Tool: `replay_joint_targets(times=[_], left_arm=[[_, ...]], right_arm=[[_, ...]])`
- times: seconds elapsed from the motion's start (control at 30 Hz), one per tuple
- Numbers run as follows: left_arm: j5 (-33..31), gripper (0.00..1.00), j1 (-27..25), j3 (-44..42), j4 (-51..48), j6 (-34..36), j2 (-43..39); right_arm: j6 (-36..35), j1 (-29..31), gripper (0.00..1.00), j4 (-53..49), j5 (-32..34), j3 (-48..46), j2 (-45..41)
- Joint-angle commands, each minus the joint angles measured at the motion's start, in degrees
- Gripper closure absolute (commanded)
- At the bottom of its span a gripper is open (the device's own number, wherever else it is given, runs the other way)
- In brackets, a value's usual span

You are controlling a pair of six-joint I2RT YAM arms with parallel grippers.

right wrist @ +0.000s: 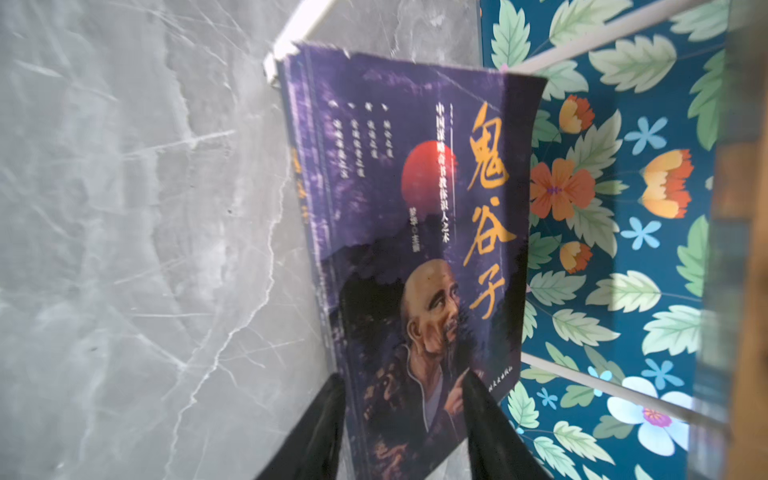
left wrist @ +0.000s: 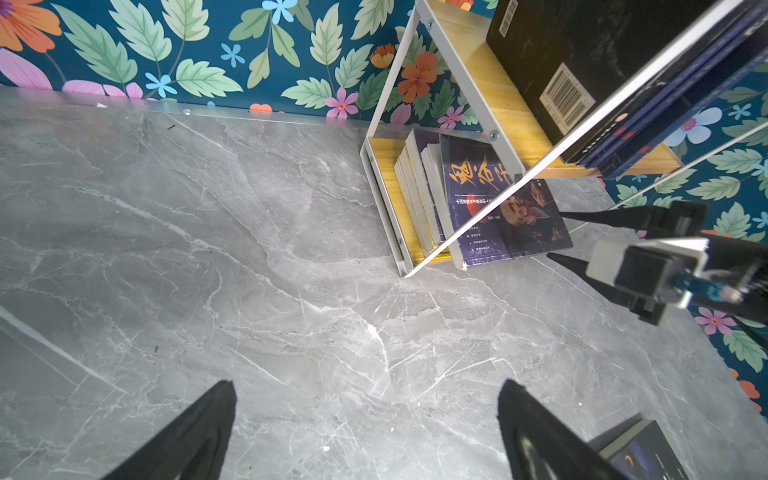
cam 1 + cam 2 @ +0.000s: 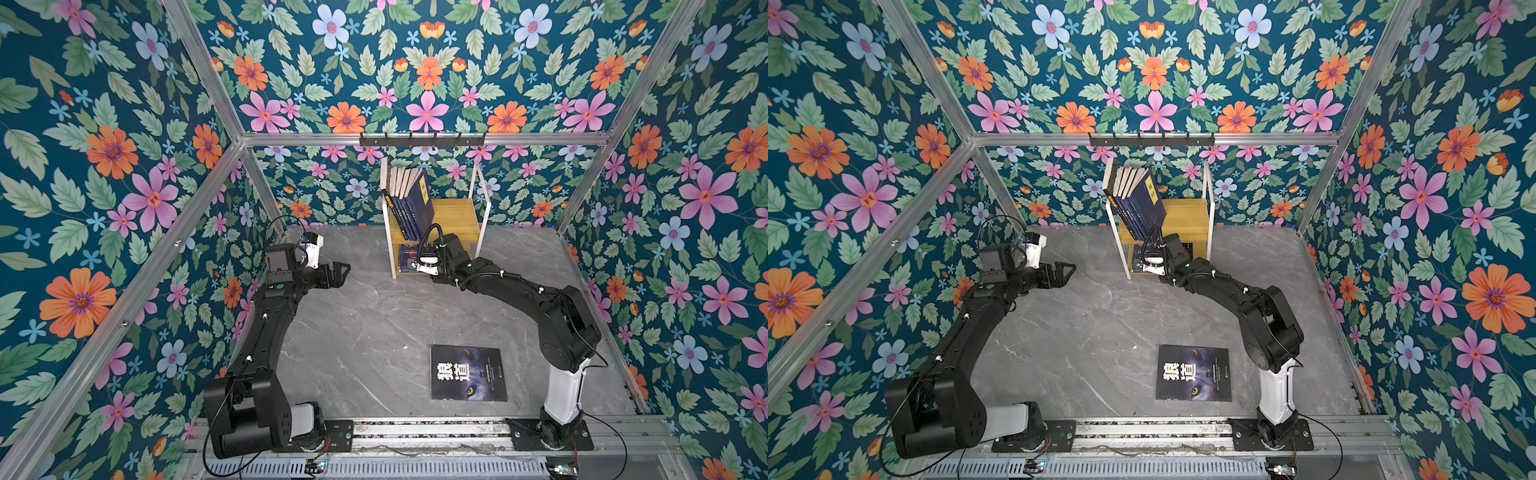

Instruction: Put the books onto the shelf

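Wolf-eye book [image 3: 468, 373] up front, lying flat and face-up on the grey marble table [image 3: 374, 328], just beside the right arm's base and well apart from both grippers. Nobody is on it!

Further in, the left gripper [image 3: 343, 271] hangs above bare table left of the shelf [image 3: 457, 216], jaws spread wide with nothing between them. The left wrist view shows only marble under those fingertips.

Over on the right, the right gripper [image 2: 553, 234] is down at the shelf's lower tier. Its fingers [image 1: 328, 415] stand partly apart, one on each side of the near edge of the purple portrait book [image 1: 415, 208]. The gap looks wider than the book is thick, and I cannot tell whether either pad is touching it. That book leans against a row of upright paperbacks [image 2: 419, 195] on the lower board, its near end jutting out past the white frame.

Up on the top board, a row of navy books [image 3: 409, 203] leans against the left side of the frame, a yellow label showing on the outermost cover. Behind and above it all, the black hook rail [image 3: 422, 141] sits on the back bar.
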Motion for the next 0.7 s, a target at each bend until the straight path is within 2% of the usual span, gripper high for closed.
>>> replay_joint_targets(times=[0.0, 0.67], left_arm=[[0.28, 0.00, -0.06, 0.10, 0.38, 0.07, -0.47], [0.18, 0.00, -0.14, -0.11, 0.43, 0.24, -0.58]], right_arm=[[1.30, -0.66, 0.52, -3.06, -2.05, 1.30, 1.17], [3.05, -1.55, 0.50, -8.75, -4.68, 8.08, 7.25]])
